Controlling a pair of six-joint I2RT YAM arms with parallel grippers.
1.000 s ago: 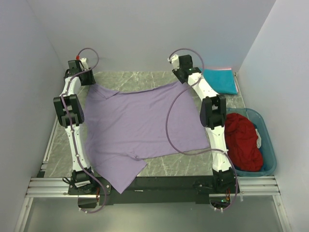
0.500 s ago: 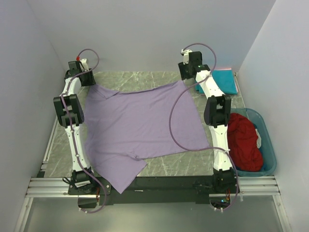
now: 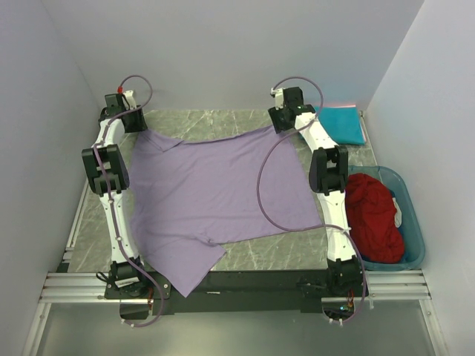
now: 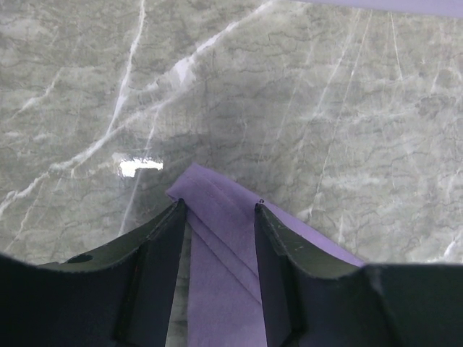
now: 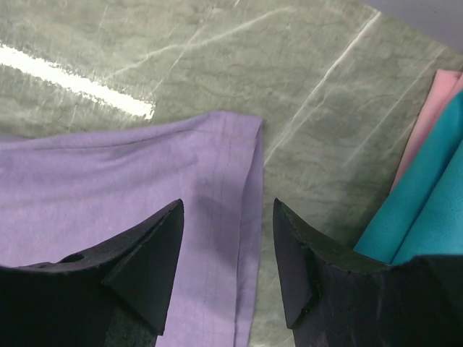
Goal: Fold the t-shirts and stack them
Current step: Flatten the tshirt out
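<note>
A large lavender t-shirt (image 3: 215, 193) lies spread flat over the middle of the marble table. My left gripper (image 3: 139, 127) is at its far left corner. In the left wrist view the jaws (image 4: 220, 204) stand apart, with a folded tip of the lavender fabric (image 4: 217, 289) lying between them, not pinched. My right gripper (image 3: 282, 124) hovers over the far right corner, open (image 5: 228, 204), with the shirt's hem (image 5: 246, 217) below the gap. A folded teal t-shirt (image 3: 340, 124) rests at the far right. A dark red t-shirt (image 3: 371, 215) is crumpled in the bin.
A translucent teal bin (image 3: 413, 230) stands at the right edge beside the right arm. A pink cloth edge (image 5: 428, 119) shows beside the teal t-shirt (image 5: 427, 202). Grey walls close in the table on three sides. One lavender sleeve (image 3: 189, 274) hangs over the near edge.
My right gripper opened wider and its wrist swung right and back again over the shirt's far right corner. The left arm and the shirt stayed still.
</note>
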